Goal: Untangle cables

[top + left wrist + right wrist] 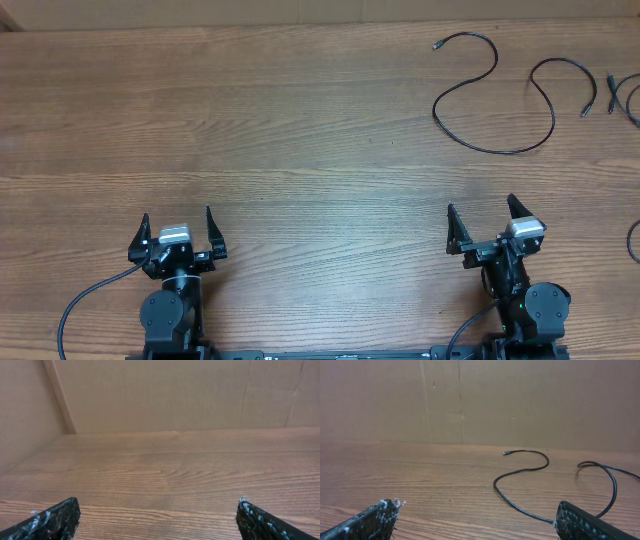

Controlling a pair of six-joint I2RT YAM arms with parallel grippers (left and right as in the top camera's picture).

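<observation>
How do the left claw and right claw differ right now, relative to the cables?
Position: the left claw sits lower left in the overhead view, far from the long cable; the right claw sits lower right, with that cable ahead of it. View: the right claw's wrist camera shows the cable; the left claw's shows none. Shared: both are open and hold nothing.

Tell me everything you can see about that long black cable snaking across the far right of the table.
The cable is one thin, black, flexible cord with a small plug at each end. It lies flat on the wooden table, far right, in loose S-like curves that never cross. Only the table touches it; cords at the right edge lie apart.
</observation>
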